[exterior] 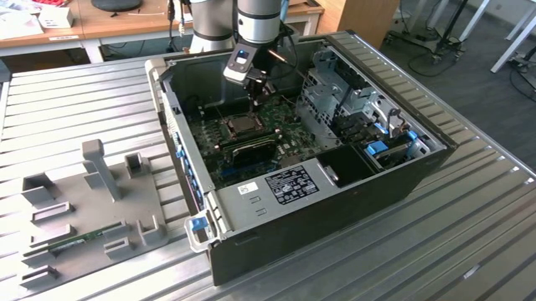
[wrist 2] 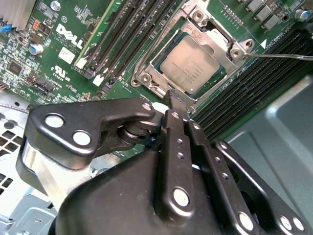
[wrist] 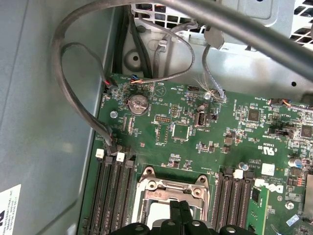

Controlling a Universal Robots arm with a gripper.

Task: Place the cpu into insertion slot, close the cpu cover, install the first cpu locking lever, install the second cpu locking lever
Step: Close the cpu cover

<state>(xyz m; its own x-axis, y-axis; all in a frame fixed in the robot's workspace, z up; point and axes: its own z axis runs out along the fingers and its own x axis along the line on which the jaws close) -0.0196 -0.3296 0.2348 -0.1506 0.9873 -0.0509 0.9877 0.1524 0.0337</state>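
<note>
Black case [exterior: 335, 232] lies open on a slatted metal table [exterior: 469, 238] in the middle of the exterior view; the arm [exterior: 258, 19] comes down from the upper middle of the frame, and the gripper [exterior: 261, 97] hangs inside the case over the green board [exterior: 280, 116], just above the cpu [exterior: 243, 124], which shows as a dull square; on the exterior view's left a grey tray [exterior: 125, 213] lies on the table with a green memory stick [exterior: 80, 241] on it; in the second wrist view the cpu sits flat in the slot [wrist 2: 145, 78], with the cover [wrist 2: 215, 34] lying down around it so that the grey top shows through the cut-out; the gripper's fingers [wrist 2: 173, 127] are pressed together with nothing between them, their tip at the edge of the slot nearest the camera; a thin metal lever [wrist 2: 279, 55] runs out from one corner of the slot across black memory slots [wrist 2: 254, 83], and I cannot tell whether it is latched; in the first wrist view the clenched fingertips overlap the slot, memory slots flank it on both sides, a coin battery [wrist: 138, 104] sits on the board beyond it, and grey cables [wrist: 78, 98] loop along the case wall.
</note>
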